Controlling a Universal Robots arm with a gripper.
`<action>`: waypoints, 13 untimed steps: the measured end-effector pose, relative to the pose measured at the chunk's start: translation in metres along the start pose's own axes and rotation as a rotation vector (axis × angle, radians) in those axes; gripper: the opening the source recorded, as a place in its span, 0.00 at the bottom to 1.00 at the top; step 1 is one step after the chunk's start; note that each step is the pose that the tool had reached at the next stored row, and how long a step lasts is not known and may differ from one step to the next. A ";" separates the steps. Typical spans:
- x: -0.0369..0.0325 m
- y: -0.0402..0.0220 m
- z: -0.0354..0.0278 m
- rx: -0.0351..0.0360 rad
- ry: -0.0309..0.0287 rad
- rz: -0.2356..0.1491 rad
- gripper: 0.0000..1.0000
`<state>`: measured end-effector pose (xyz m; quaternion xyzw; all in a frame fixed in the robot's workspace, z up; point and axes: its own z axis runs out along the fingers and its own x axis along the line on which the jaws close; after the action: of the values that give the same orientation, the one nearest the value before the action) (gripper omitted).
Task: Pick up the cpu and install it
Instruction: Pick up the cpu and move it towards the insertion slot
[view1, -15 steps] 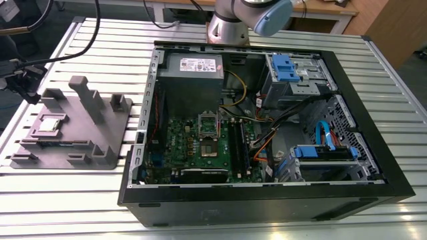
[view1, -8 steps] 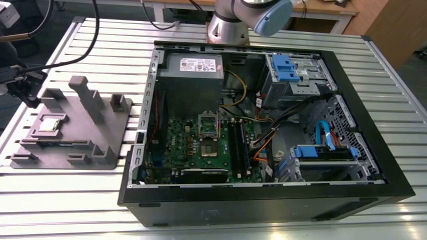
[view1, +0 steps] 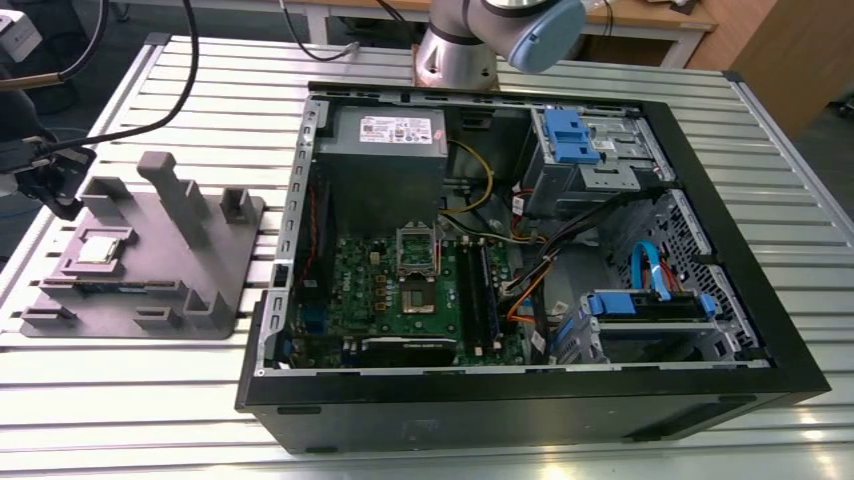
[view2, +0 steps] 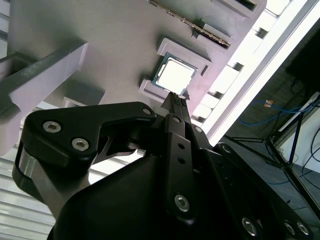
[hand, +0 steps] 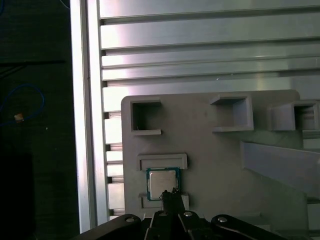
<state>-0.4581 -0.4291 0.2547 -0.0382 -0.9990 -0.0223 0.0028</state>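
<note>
Silvery square cpu (hand: 162, 182); flat in tray recess

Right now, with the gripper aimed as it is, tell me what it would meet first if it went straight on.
Most likely the cpu, lying in its recess on the grey tray. In both wrist views the gripper points at the chip's near edge; the gap between them is unclear.

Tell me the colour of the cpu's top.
Silvery-grey with a darker rim; the cpu shows best in the first wrist view.
</note>
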 end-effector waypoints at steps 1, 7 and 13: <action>0.0000 0.0000 0.0000 0.0000 0.0000 0.000 0.11; 0.0000 0.0000 0.0002 0.0000 -0.0001 0.000 0.11; 0.0000 0.0000 0.0003 0.0000 -0.0001 0.000 0.11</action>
<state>-0.4581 -0.4291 0.2545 -0.0382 -0.9990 -0.0223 0.0028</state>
